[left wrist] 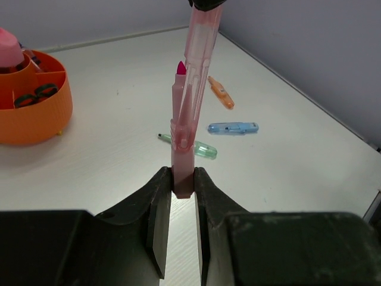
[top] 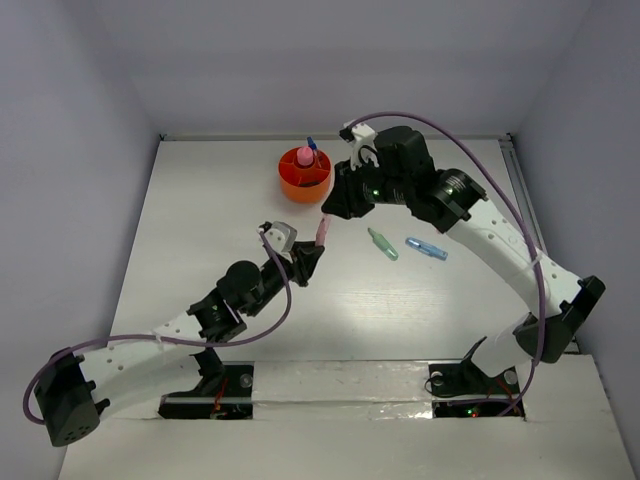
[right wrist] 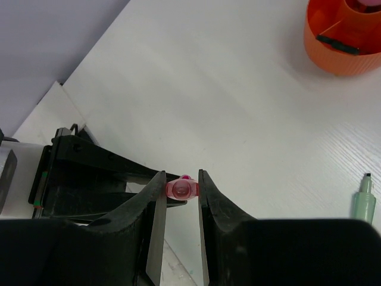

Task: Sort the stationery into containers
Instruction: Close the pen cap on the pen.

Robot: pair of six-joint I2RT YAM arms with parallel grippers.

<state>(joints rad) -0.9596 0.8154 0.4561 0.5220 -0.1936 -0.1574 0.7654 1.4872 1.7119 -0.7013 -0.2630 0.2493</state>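
My left gripper (top: pixel 312 255) (left wrist: pixel 183 179) is shut on the base of a pink marker (left wrist: pixel 180 119) and holds it upright above the table. My right gripper (top: pixel 328 212) (right wrist: pixel 181 190) is shut on the marker's clear pink cap (right wrist: pixel 181 189) (left wrist: pixel 200 53). The cap overlaps the marker's upper part, and the magenta tip (left wrist: pixel 180 68) shows beside it. The orange tub (top: pixel 292 186) (left wrist: pixel 41 119) stands at the back with black scissors (left wrist: pixel 33 95) and a pink piece (left wrist: pixel 9 50) in it. A green piece (top: pixel 382 244), a blue-and-white tube (top: pixel 427 248) and an orange-pink piece (left wrist: pixel 221 93) lie on the table.
The green piece (right wrist: pixel 363 202) lies right of my right gripper, and the tub (right wrist: pixel 333 56) is at that view's top right. The right arm arches over the table's right half. Grey walls close in the table on three sides.
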